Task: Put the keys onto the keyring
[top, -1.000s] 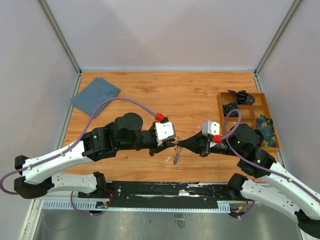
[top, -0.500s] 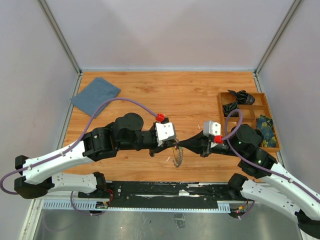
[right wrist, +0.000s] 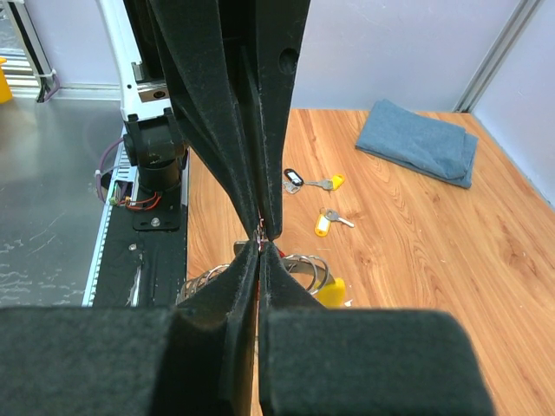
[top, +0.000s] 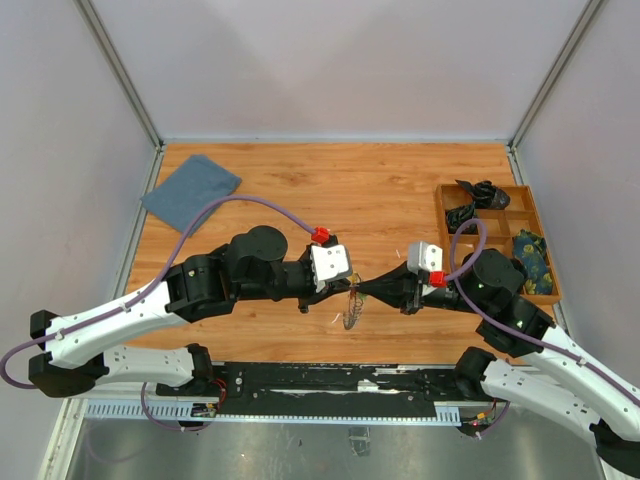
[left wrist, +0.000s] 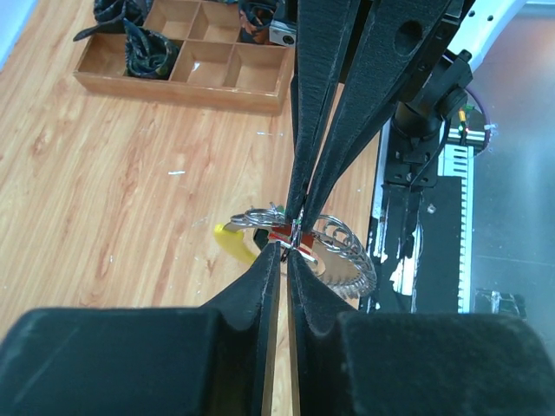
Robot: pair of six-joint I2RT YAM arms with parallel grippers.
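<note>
My left claw (left wrist: 284,253) is closing on the keyring, my right claw (right wrist: 260,250) is clenched on it, tips touching. Keyring hangs just below them, over the table (top: 380,190) near its near edge. Loose keys (right wrist: 325,224) lie nearby.

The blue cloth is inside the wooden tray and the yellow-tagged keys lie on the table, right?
No. The blue cloth lies on the table at the far left, away from the wooden tray on the right; the top external view shows it. The yellow-tagged keys do lie on the table.

Keyring (left wrist: 347,256) partly behind the left gripper (left wrist: 284,253) (pinched part too small)
</note>
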